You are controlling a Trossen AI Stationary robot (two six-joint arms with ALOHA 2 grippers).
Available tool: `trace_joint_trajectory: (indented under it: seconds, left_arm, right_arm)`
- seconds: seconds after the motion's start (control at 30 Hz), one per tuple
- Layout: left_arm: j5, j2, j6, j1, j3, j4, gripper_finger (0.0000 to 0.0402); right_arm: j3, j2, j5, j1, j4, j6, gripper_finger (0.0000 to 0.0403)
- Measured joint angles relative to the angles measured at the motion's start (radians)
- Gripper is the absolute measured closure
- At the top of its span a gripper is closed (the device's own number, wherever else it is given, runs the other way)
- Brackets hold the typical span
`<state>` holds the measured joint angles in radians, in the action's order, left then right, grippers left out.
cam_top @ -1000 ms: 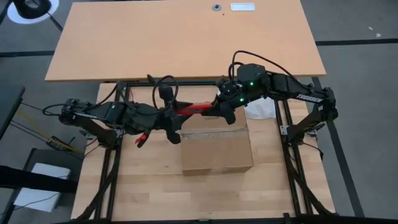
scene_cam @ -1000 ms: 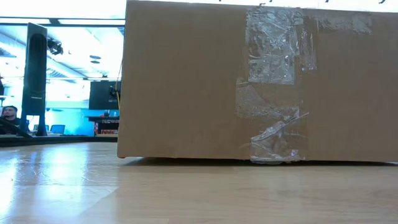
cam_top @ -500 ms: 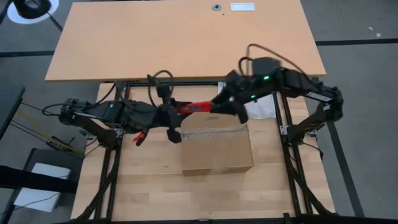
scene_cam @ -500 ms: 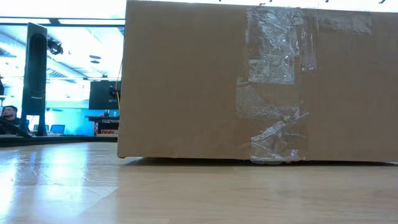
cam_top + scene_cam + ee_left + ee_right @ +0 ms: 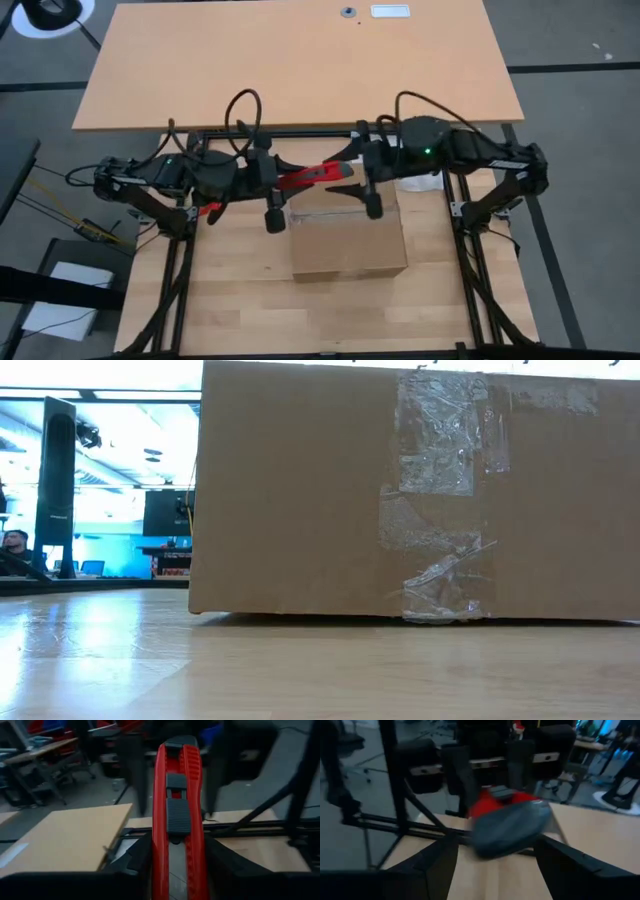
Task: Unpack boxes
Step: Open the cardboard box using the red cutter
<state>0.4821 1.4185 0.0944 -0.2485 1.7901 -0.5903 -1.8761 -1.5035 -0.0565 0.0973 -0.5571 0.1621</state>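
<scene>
While the cardboard carton [image 5: 349, 238] sits closed on the light wood table [image 5: 240, 300], centre-right, with crinkled clear tape [image 5: 438, 490] down the side facing the low camera, both arms meet just above its far edge. Left gripper [image 5: 275, 192] is clamped on the red-handled box cutter [image 5: 178, 815], fingers [image 5: 137, 857] tight on either side of the handle, which points toward the right arm. Right gripper [image 5: 368, 187] is at the cutter's far end with its jaws spread wide, not gripping; the dark end of the cutter sits between its fingers [image 5: 437, 862] in the right wrist view.
</scene>
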Motion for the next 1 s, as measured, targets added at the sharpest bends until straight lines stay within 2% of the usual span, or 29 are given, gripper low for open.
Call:
trace_joint_trajectory:
  seconds: [0.17, 0.57, 1.0]
  left_arm:
    - [-0.005, 0.012, -0.013, 0.000, 0.001, 0.002, 0.0271]
    - [0.004, 0.015, -0.022, 0.008, 0.001, 0.002, 0.0271]
    - [0.002, 0.015, -0.021, 0.007, 0.000, 0.019, 0.0271]
  right_arm:
    - [0.000, -0.016, 0.000, 0.001, 0.078, 0.038, 0.0150]
    - [0.000, -0.016, 0.002, 0.001, 0.081, 0.043, 0.0170]
    - [0.000, -0.016, 0.001, 0.001, 0.068, 0.043, 0.0140]
